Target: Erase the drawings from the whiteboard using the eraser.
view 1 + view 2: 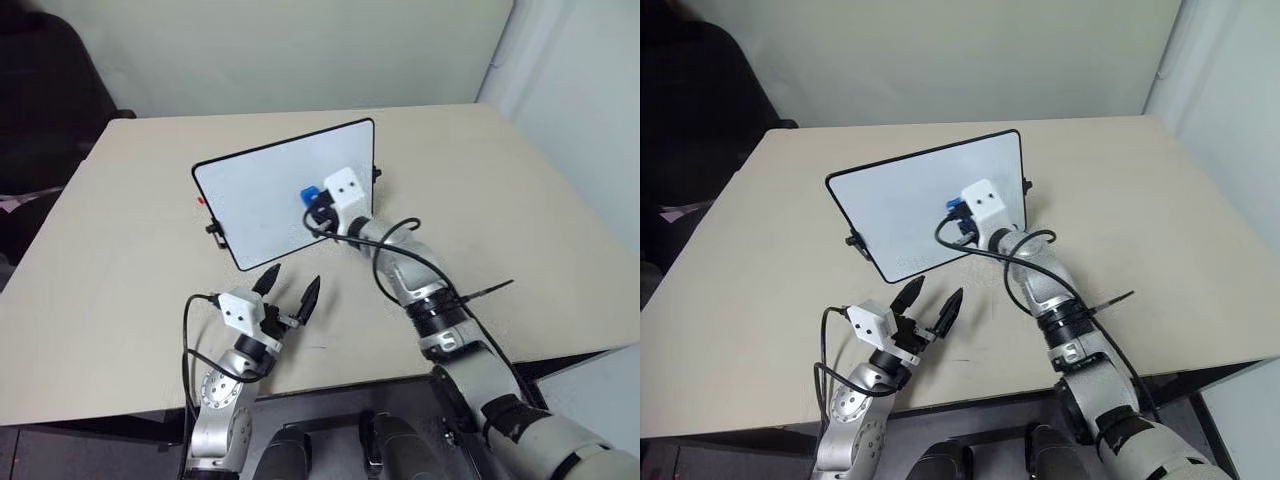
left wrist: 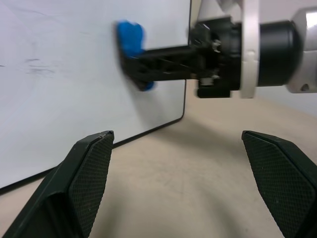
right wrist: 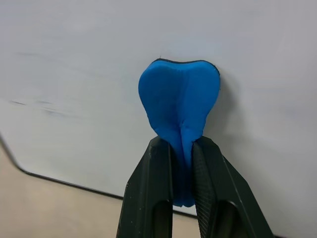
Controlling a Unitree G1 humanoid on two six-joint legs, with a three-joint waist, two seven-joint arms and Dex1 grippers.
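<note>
Blue eraser (image 3: pixel 179 106) pinched by right gripper (image 3: pixel 182 171) fingers, pressed against whiteboard (image 1: pixel 270 190) (upright on surface (image 1: pixel 120 260)); left gripper (image 1: pixel 290 288) fingers spread wide, nothing held.

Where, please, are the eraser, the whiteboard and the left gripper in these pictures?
eraser (image 3: pixel 179 101): right wrist view, its squeezed blue face.
whiteboard (image 1: pixel 265 195): left eye view, bare white surface.
left gripper (image 1: pixel 291 287): left eye view, midway between its fingertips.
</note>
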